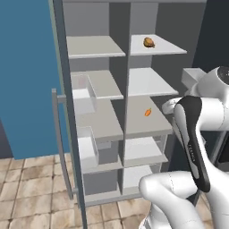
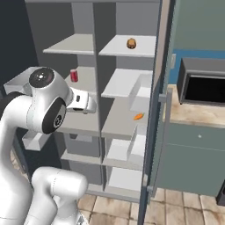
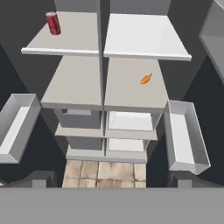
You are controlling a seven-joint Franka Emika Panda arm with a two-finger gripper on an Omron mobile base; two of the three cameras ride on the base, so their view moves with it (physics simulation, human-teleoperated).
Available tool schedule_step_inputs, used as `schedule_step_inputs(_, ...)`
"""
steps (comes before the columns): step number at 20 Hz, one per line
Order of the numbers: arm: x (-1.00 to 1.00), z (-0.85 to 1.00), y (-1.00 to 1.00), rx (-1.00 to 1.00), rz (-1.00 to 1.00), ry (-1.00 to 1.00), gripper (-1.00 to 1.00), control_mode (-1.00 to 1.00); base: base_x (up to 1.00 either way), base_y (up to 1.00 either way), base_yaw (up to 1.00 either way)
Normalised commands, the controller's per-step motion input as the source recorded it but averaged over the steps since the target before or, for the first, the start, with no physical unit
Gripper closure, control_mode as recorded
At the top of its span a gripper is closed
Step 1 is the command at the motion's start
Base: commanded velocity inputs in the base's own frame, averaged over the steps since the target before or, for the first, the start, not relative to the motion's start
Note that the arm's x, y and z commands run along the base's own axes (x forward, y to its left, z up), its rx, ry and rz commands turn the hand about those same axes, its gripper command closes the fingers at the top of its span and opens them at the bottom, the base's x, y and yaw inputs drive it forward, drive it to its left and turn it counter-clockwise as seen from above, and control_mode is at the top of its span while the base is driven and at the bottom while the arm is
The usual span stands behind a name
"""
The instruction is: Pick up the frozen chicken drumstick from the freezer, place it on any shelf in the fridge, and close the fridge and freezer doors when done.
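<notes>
The frozen chicken drumstick (image 1: 149,42) sits on the topmost shelf (image 1: 172,48) of the right-hand column, both doors swung wide; the tool (image 2: 83,102) hangs released and empty lower down before the left column, so the drumstick lies up and to its right (its long axis is too small to judge); counted: one drumstick, one orange carrot-like piece (image 3: 146,79), one red can (image 3: 53,22).

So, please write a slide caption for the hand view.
Open cabinet: red can upper left, orange carrot on a right shelf.

Tan tiled floor (image 1: 31,192), blue wall (image 1: 24,67), wooden counter (image 2: 197,113).
</notes>
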Motion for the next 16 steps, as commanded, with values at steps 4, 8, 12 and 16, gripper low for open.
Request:
schedule_step_inputs(4, 0.0, 0.0, 0.0, 0.0, 0.0, 0.0, -1.0, 1.0, -0.42, -0.03, 0.0)
schedule_step_inputs(8, 0.0, 0.0, 0.0, 0.0, 0.0, 0.0, -1.0, 1.0, -0.41, -0.02, 0.0)
schedule_step_inputs(12, 0.0, 0.0, 0.0, 0.0, 0.0, 0.0, -1.0, 1.0, -0.38, 0.0, 0.0)
schedule_step_inputs(16, -0.27, 0.0, 0.0, 0.0, 0.0, 0.01, -1.0, -1.0, 0.0, 0.0, 0.0)
